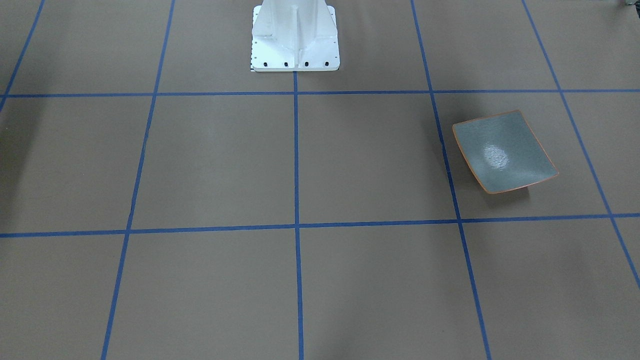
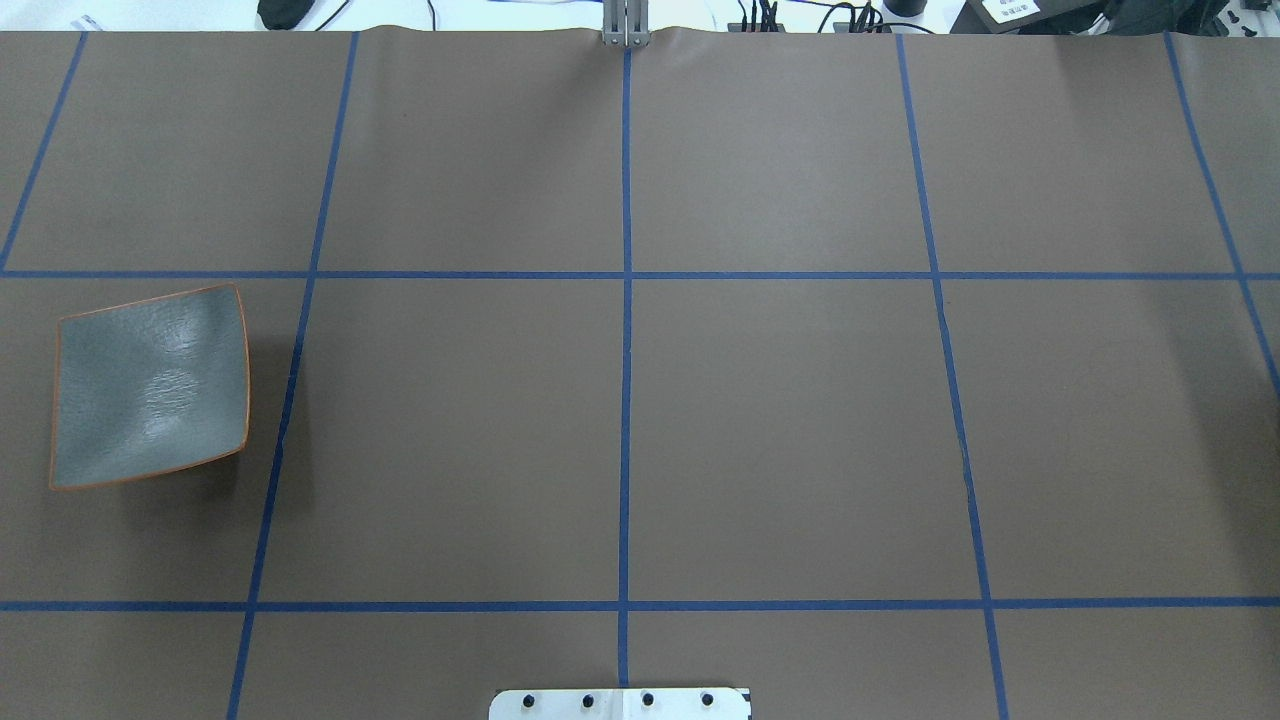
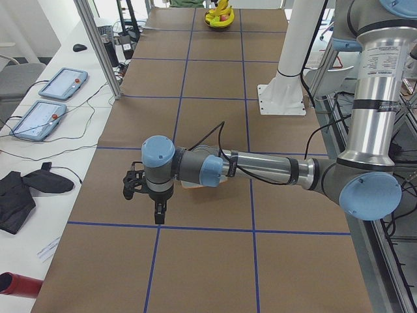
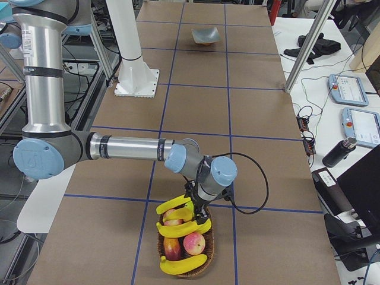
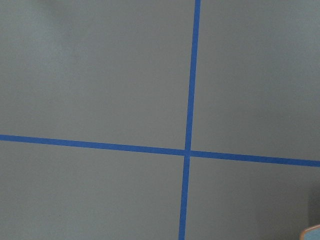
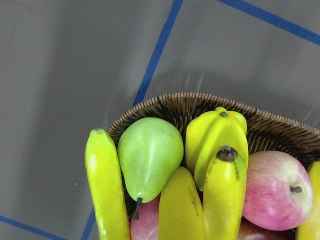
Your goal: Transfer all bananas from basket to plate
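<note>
Brown table (image 2: 780, 420), blue tape grid (image 2: 626, 400); white desk (image 3: 78, 147) (pendants (image 3: 63, 83)) alongside.

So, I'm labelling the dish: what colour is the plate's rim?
Thin orange, edging the grey-green plate; clearest in the overhead exterior view.

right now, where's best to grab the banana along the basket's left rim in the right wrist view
Probably mid-body on the leftmost banana, coming straight down with jaws across its narrow width. It lies exposed at the edge of the wicker basket, outer side free, though the green pear crowds its inner side.
</note>
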{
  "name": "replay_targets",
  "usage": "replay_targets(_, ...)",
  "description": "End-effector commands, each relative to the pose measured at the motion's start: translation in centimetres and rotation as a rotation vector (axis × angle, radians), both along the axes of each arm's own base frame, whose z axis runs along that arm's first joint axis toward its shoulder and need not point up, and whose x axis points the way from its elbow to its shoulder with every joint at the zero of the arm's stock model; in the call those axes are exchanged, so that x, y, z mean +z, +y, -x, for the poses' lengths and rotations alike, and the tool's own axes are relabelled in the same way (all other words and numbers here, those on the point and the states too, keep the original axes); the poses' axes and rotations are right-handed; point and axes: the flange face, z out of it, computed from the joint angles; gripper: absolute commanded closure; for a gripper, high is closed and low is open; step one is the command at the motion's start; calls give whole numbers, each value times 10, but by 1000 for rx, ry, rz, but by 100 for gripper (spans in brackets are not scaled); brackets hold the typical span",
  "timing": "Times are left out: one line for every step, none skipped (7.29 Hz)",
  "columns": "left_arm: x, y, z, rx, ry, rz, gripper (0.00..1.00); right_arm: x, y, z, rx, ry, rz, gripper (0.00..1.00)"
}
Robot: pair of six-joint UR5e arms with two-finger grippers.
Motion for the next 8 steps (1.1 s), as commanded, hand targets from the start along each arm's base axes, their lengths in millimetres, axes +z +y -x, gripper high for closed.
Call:
replay_targets(-3, 0, 0, -4, 5, -15, 0, 4, 10, -5, -17, -9, 44, 0)
replay_targets(-5, 1, -2, 1, 35, -14, 0, 5, 7, -7, -27, 10, 43, 2)
replay_targets(-7, 2, -4, 6, 71, -13, 0, 6, 7, -9, -38, 30, 41, 3)
replay_targets(-11, 2, -5, 11, 101, -18, 0, 5, 6, -9, -38, 32, 40, 3)
replay_targets(-6, 12, -6, 14, 108, -9, 0, 5, 5, -8, -40, 33, 40, 8)
replay_targets(-7, 13, -6, 12, 109, -11, 0, 4, 5, -8, -39, 32, 37, 11)
replay_targets(-7, 13, -5, 12, 108, -11, 0, 5, 5, -8, -37, 31, 40, 13)
replay_targets(-9, 13, -6, 12, 109, -14, 0, 7, 6, -8, -36, 32, 47, 14)
